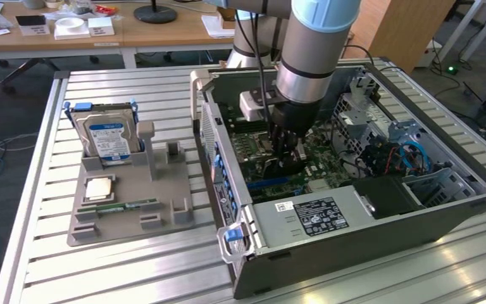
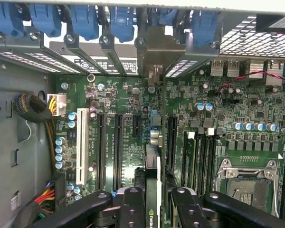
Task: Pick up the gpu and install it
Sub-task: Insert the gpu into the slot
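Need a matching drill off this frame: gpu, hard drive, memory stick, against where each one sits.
Things:
1. gpu
2. hard drive
3. memory stick

Places:
A. lying flat on the grey holder
B. in the gripper, over the motherboard inside the case
C. standing upright in the grey holder

Pairs: 1-B, 2-C, 3-A.

You see the gripper [image 2: 159, 211] clamped on the gpu [image 2: 152, 171]. The card stands edge-on over the motherboard [image 2: 118, 95], between black expansion slots [image 2: 118, 142]. CPU socket [image 2: 247, 185] sits uncovered nearby.
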